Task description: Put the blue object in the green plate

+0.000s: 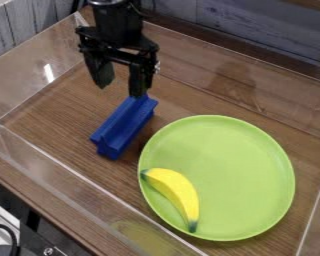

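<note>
My gripper (120,88) is released, its two dark fingers spread apart with a strip of brown wood showing between them. It points down from my black arm (112,22), which enters at the top of the view, left of centre. One finger hangs over the bare wood to the left; the other comes down in front of the far end of the block, and I cannot tell whether it touches.

The block (124,128), bright blue and ridged, lies on the table (49,118) just below my fingers in the view. It is set at a slant, its far end toward the upper right and its near end toward the lower left. It is outside the plate (236,165), near the rim on the left side.

The plate, round and lime green, sits flat to the right of the block and is much wider than it. Inside it, by the left and near part of the rim, lies the banana (175,194), yellow and curved, with dark tips, one end toward the upper left and the other toward the lower right.

Behind the table stand grey planks (263,30). A dark cable (9,235) curls at the lower left corner.
</note>
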Tool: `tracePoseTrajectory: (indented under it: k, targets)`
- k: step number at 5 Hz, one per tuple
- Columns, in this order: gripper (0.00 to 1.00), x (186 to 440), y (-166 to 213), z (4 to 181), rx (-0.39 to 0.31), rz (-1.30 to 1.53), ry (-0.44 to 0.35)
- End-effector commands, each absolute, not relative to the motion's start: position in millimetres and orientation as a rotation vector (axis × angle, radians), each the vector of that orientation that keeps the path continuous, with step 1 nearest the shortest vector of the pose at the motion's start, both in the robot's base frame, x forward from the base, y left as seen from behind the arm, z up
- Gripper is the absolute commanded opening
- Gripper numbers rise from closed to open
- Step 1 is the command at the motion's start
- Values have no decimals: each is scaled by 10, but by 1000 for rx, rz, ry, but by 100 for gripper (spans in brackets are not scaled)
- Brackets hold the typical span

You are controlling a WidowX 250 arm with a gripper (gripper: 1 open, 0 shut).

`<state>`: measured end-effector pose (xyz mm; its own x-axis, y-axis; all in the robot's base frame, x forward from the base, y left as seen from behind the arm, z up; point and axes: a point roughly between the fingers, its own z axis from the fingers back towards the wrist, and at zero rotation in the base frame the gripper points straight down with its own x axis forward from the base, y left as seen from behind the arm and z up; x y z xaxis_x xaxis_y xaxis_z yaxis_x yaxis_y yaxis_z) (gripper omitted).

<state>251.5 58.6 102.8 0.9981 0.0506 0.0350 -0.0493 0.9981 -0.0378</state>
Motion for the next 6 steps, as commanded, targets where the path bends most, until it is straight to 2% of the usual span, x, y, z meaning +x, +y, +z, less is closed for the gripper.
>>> tracePoseTrajectory:
  k: [1,6]
  targets:
    - [100,2553,569,1003,-35,42,-56]
    - [100,2536,604,615,-43,52,-46]
